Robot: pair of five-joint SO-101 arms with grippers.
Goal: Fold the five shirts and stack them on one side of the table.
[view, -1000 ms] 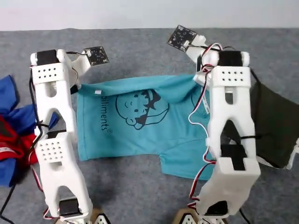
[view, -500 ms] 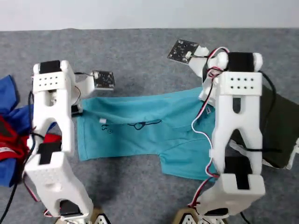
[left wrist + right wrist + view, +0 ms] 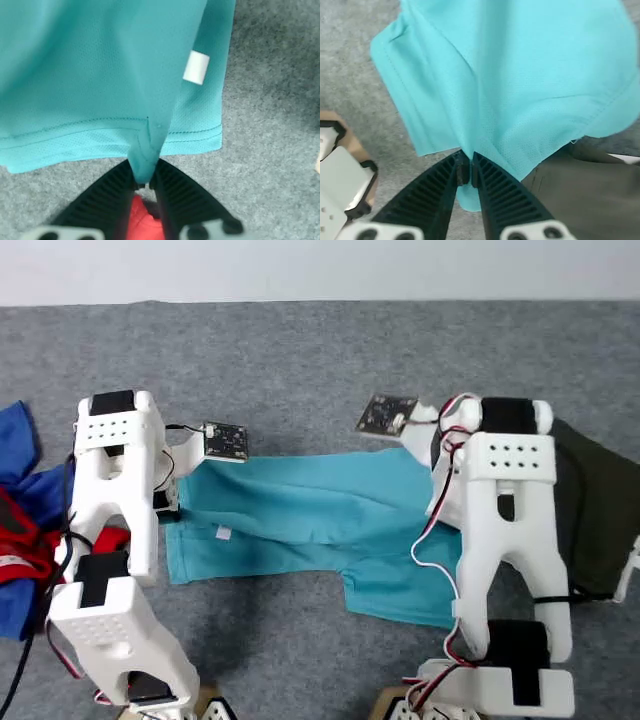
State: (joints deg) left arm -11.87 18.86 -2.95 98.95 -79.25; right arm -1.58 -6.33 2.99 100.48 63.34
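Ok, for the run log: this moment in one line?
left hand: shut on teal shirt | right hand: same shirt, shut | shirt: doubled over | dark shirt: by right arm

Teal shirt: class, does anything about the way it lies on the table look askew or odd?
Yes. The teal shirt lies folded into a band, the left gripper and right gripper each shut on its cloth, but one sleeve sticks out past the band's near edge, so the shape is uneven.
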